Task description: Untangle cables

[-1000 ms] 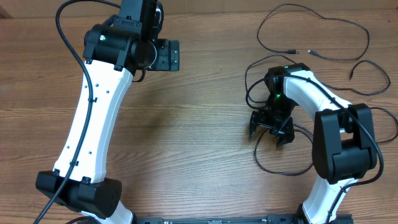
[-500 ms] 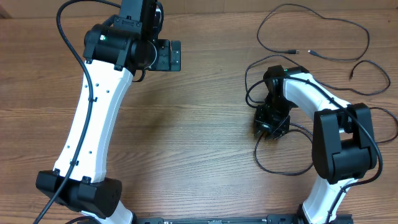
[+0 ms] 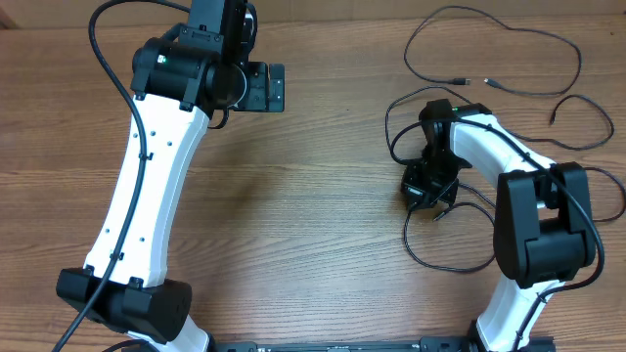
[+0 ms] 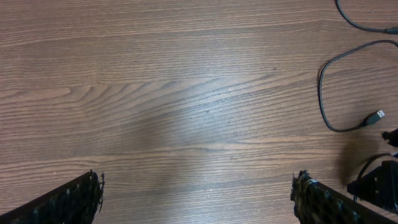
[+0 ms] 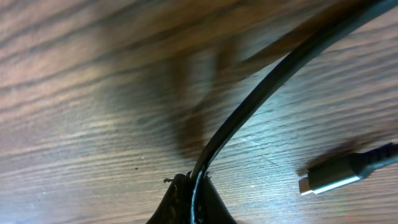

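A thin black cable [image 5: 261, 93] runs from the upper right down into my right gripper [image 5: 191, 182], which is shut on it just above the wood. A silver-tipped plug [image 5: 328, 177] lies to the right of the fingers. From overhead, the right gripper [image 3: 427, 192] sits among loose cable loops [image 3: 430, 266] near the right arm. Another long cable lies at the far right, and its plug ends [image 3: 468, 80] nearly meet. My left gripper [image 3: 268, 88] hangs open at the far left, away from the cables. Its fingers [image 4: 81, 196] are spread wide over bare wood.
The left wrist view shows a cable curve [image 4: 323, 93] ending in a USB plug [image 4: 375, 117] at its right edge. A wooden table [image 3: 313, 215] fills the scene. The right arm's white links [image 3: 489, 147] stand over part of the cable loops.
My right gripper has gone from open to shut, pinching the black cable, and shifted slightly. The left arm has not moved.
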`<move>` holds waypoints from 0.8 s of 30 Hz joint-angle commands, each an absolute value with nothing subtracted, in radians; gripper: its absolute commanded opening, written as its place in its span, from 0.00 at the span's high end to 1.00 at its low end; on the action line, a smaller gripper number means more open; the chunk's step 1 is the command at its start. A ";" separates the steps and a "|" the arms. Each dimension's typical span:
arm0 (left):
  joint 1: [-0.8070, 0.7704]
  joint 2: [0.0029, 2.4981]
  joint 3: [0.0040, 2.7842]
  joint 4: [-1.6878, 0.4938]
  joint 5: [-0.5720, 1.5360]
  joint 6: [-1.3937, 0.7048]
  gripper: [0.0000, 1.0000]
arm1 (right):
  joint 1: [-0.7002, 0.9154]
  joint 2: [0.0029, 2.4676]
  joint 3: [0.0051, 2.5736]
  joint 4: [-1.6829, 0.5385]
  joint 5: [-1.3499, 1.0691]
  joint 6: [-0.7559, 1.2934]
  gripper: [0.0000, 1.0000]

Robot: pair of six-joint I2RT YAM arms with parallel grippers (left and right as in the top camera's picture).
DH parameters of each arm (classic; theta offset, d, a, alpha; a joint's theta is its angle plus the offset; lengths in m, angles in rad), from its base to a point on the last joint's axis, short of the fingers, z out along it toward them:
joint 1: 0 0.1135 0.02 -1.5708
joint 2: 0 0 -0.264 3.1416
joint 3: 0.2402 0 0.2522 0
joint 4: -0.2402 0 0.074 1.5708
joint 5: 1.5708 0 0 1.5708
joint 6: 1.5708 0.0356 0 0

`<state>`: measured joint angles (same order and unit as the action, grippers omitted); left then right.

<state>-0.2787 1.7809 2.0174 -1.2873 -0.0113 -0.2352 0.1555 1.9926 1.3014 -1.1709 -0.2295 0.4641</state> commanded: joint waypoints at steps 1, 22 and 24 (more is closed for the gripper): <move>-0.274 1.792 2.029 -1.286 0.000 -0.224 0.00 | 0.135 1.989 1.297 -1.158 -0.231 0.559 0.96; -0.274 1.792 2.029 -1.309 0.000 -0.224 0.00 | 0.133 1.989 1.298 -1.002 -0.384 0.692 0.96; -0.274 1.792 2.029 -1.309 0.000 -0.224 0.00 | 0.133 1.989 1.308 -1.000 -0.383 0.692 0.95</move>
